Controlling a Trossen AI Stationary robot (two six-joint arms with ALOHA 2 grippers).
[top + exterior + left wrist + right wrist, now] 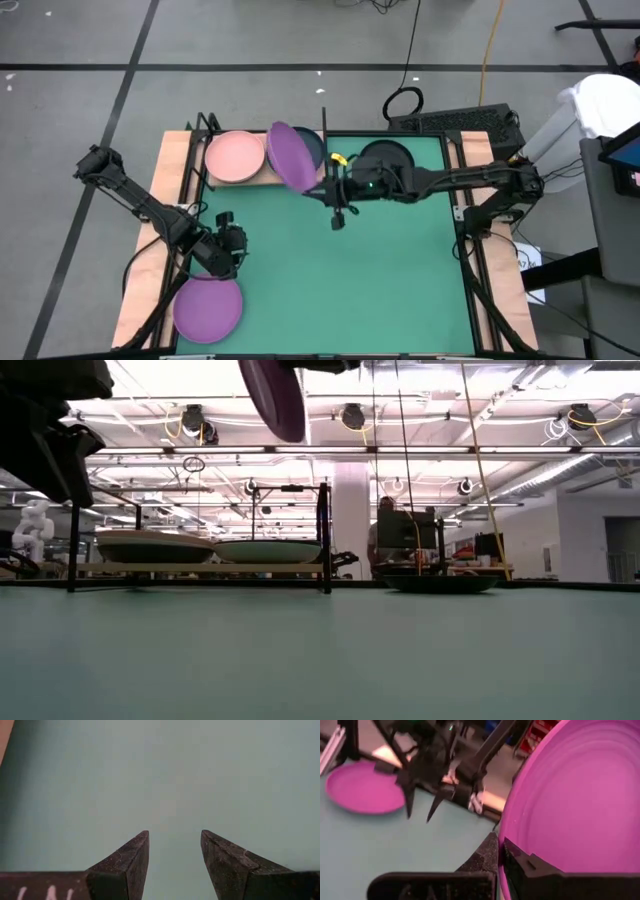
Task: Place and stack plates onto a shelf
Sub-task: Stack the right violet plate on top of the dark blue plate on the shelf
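The right gripper (322, 180) clamps a purple plate (290, 156) by its rim, tilted above the shelf (262, 181). There lie a pink plate (235, 157) and a darker one. The left gripper (222, 262) hangs open near another purple plate (208, 308). A black plate also waits.

A robotics lab or open workshop hall: bare ceiling pipes and strip lights (330, 450) at the frame's top, a white humanoid robot (30, 525) at far left, monitors (405, 530) at center.
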